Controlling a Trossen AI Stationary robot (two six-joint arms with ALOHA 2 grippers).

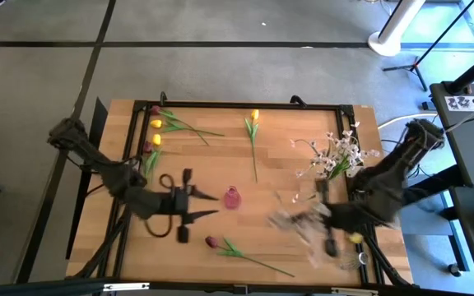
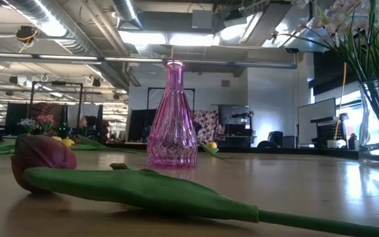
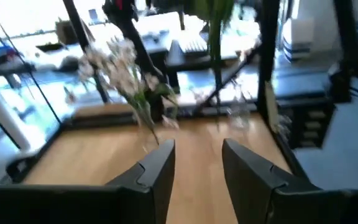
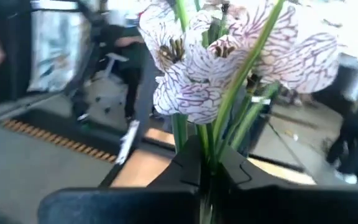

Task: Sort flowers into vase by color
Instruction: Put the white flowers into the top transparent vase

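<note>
A pink glass vase (image 1: 232, 197) (image 2: 171, 118) stands at the table's middle. My left gripper (image 1: 212, 205) (image 3: 197, 155) is just left of it, open, with nothing between its fingers. My right gripper (image 1: 315, 215) (image 4: 207, 162) is at the near right, shut on a spray of white-pink blossoms (image 4: 197, 68) (image 1: 290, 220). More white-pink sprays (image 1: 336, 156) stand in a clear vase (image 2: 377, 118) at the right. A maroon tulip (image 1: 211, 242) (image 2: 41, 161) lies on its side near the front edge. Yellow tulips (image 1: 156, 131) and maroon tulips (image 1: 150, 148) lie at the far left. One more yellow tulip (image 1: 254, 115) lies at the far middle. My right gripper pinches the spray's green stems (image 4: 213, 146) between its two shut fingers. The fingers come roughly level from the table's right side. The veined blossoms stick out past the fingertips, toward the table's left.
Bare wood lies between the pink vase and the clear vase. Something small and yellow (image 1: 355, 238) shows beside the right arm near the front right corner. A black frame (image 1: 245, 105) runs around the table's edge.
</note>
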